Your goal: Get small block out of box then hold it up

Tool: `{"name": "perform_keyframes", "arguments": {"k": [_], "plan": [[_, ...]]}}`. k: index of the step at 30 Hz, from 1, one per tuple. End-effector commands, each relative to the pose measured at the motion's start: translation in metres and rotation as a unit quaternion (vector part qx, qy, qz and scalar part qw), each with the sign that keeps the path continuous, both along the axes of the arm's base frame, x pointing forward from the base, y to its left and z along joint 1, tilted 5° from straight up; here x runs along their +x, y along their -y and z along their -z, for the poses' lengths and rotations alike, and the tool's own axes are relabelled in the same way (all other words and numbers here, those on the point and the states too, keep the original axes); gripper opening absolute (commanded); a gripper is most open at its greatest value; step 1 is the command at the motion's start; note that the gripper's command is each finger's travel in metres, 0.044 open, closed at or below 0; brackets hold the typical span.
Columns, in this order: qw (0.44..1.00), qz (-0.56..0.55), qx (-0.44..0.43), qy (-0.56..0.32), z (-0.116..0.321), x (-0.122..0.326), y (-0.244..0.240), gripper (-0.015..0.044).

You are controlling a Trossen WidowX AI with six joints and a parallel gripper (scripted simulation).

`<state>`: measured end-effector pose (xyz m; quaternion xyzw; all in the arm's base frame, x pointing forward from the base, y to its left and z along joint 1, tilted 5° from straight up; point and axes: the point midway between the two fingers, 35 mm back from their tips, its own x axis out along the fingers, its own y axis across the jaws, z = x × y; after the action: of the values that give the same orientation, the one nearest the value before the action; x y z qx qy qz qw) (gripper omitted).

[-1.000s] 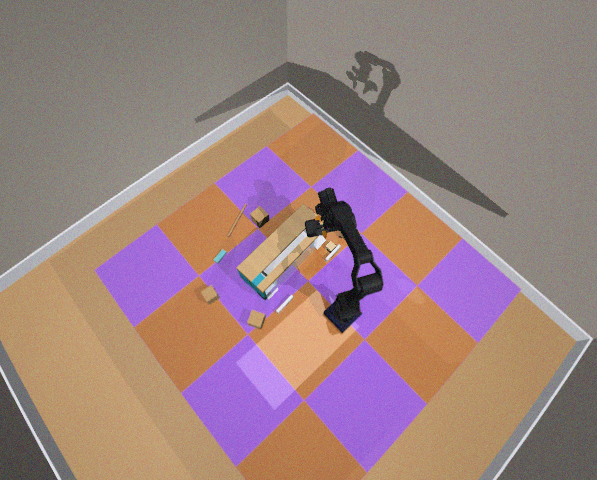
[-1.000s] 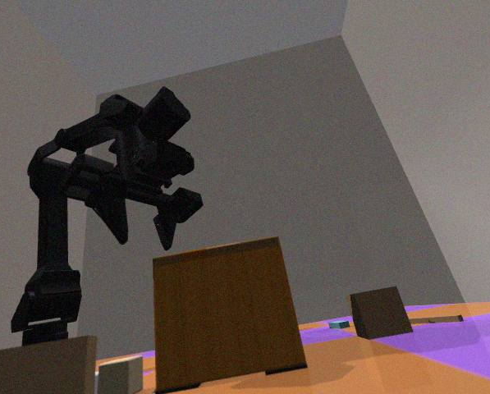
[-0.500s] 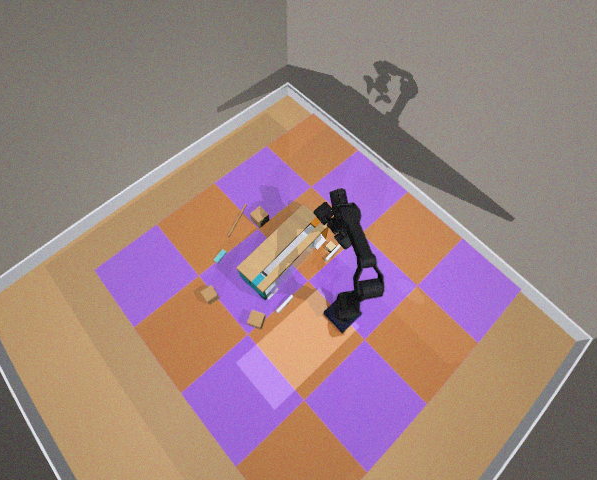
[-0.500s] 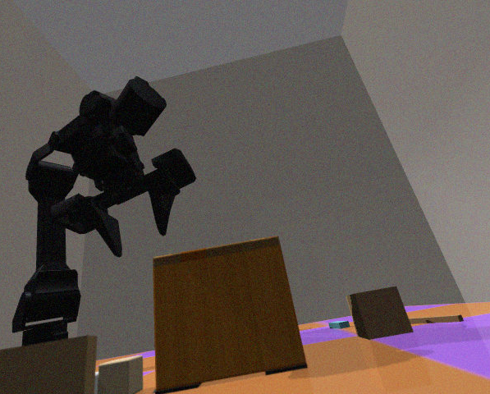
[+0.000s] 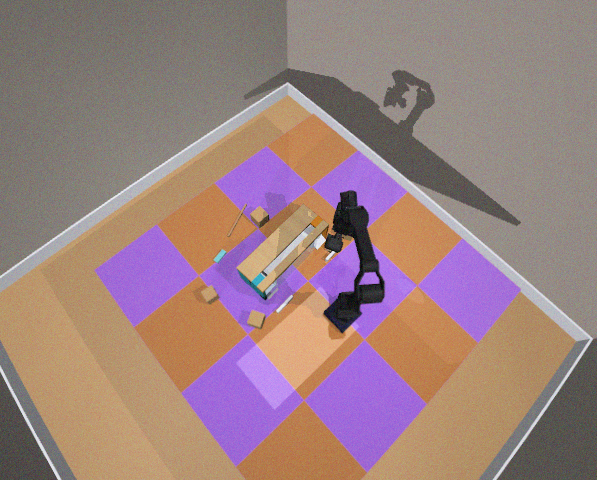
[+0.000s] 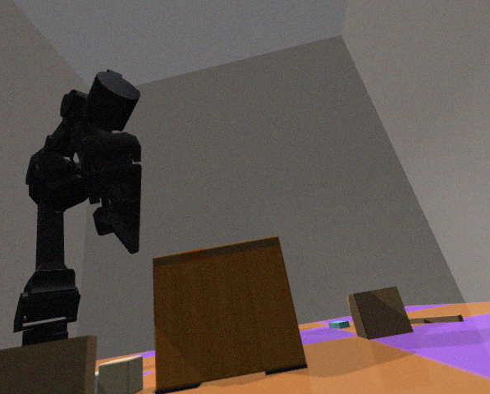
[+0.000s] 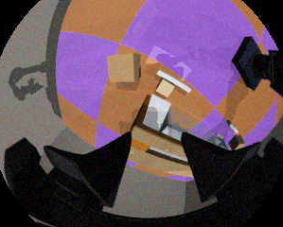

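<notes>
The small beige block (image 7: pixel 165 88) (image 6: pixel 121 375) is outside the box, on the table between a white panel (image 7: pixel 157 111) (image 5: pixel 319 241) at the box's front and a low white strip (image 7: pixel 174 81) (image 5: pixel 330 255). In the top view I cannot make the block out beside the arm. The wooden box (image 5: pixel 272 242) (image 6: pixel 223 318) stands upright, with orange at the end near the block and teal at the other. My gripper (image 7: pixel 157 136) (image 6: pixel 132 245) is partly open and empty, tilted, at about the height of the box top or a little above, beside its orange end.
A larger tan cube (image 7: pixel 123 67) stands beyond the small block, partly hidden by the arm in the top view. Other tan cubes (image 5: pixel 259 215) (image 5: pixel 210 293) (image 5: pixel 256 318), a thin stick (image 5: pixel 237 220), a teal piece (image 5: pixel 219 255) and another white strip (image 5: pixel 284 303) lie around the box.
</notes>
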<state>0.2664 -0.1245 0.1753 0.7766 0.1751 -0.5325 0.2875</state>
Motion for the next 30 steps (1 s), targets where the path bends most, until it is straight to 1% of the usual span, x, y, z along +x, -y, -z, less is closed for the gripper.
{"name": "perform_keyframes", "arguments": {"k": [1, 11, 13, 17, 19, 30], "plan": [[0.975, 0.195, 0.104, 0.028, -0.002, -0.006, -0.002, 0.0285], [0.975, 0.195, 0.104, 0.028, 0.000, -0.006, -0.002, 0.0285], [0.975, 0.195, 0.104, 0.029, 0.018, -0.003, 0.001, 0.0285], [0.975, 0.195, 0.104, 0.028, 0.073, -0.002, 0.005, 0.0285], [0.975, 0.195, 0.104, 0.028, 0.090, -0.004, 0.005, 0.0285], [0.975, 0.195, 0.104, 0.028, 0.102, -0.003, 0.007, 0.0285]]}}
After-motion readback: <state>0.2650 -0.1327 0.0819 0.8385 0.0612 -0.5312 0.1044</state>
